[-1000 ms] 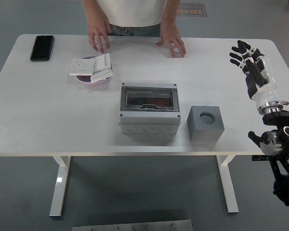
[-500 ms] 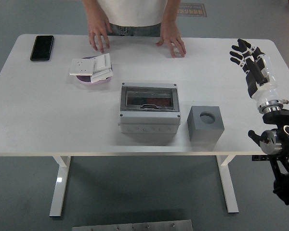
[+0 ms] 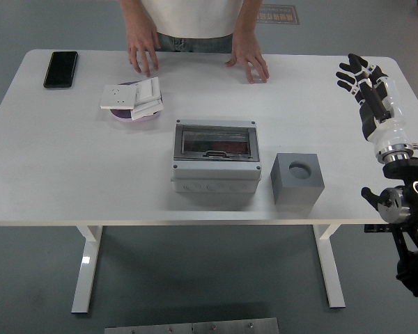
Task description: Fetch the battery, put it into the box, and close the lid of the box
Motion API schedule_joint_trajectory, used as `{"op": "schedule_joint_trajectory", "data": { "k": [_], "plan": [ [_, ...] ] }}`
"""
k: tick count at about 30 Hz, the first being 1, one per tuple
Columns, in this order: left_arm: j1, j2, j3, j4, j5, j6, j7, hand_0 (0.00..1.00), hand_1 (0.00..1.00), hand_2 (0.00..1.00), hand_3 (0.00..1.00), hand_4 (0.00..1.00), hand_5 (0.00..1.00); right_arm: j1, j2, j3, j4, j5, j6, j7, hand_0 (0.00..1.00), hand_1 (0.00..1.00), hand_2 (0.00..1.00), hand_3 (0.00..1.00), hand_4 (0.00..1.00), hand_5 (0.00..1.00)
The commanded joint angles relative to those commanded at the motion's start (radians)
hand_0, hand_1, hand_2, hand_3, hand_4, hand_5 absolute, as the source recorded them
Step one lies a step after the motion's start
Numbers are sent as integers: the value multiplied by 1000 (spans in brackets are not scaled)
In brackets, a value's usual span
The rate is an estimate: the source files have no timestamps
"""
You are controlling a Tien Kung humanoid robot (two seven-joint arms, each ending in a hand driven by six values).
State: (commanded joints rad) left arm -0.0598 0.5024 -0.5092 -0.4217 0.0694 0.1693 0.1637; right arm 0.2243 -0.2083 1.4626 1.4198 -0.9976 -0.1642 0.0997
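A grey box (image 3: 215,162) with a tinted clear lid lies shut at the table's middle, something dark and reddish showing through the lid. To its right stands a grey cube (image 3: 297,179) with a round hole in its top; no battery shows in it. My right hand (image 3: 364,81) hovers over the table's right edge, fingers spread and holding nothing. The left arm is out of sight.
A person stands at the far side, both hands (image 3: 143,50) (image 3: 249,60) flat on the white table (image 3: 56,153). A black phone (image 3: 60,69) lies far left. White switch plates (image 3: 133,97) are stacked on a pink dish (image 3: 136,116).
My right hand has risen slightly. Nothing else has moved.
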Motion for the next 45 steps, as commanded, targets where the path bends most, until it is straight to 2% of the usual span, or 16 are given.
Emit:
{"op": "schedule_joint_trajectory", "data": {
  "k": [17,45],
  "plan": [
    [6,-7,11,5,-23,-2,-13,605,719,599,586,437,2,4,16,-34,-17,13,-4,6,790,703,694,722,998,546],
    [8,0,12,3,-30,0,-13,607,719,599,586,438,2,18,9,-61,-20,23,-7,6,784,706,707,723,998,573]
  ]
}}
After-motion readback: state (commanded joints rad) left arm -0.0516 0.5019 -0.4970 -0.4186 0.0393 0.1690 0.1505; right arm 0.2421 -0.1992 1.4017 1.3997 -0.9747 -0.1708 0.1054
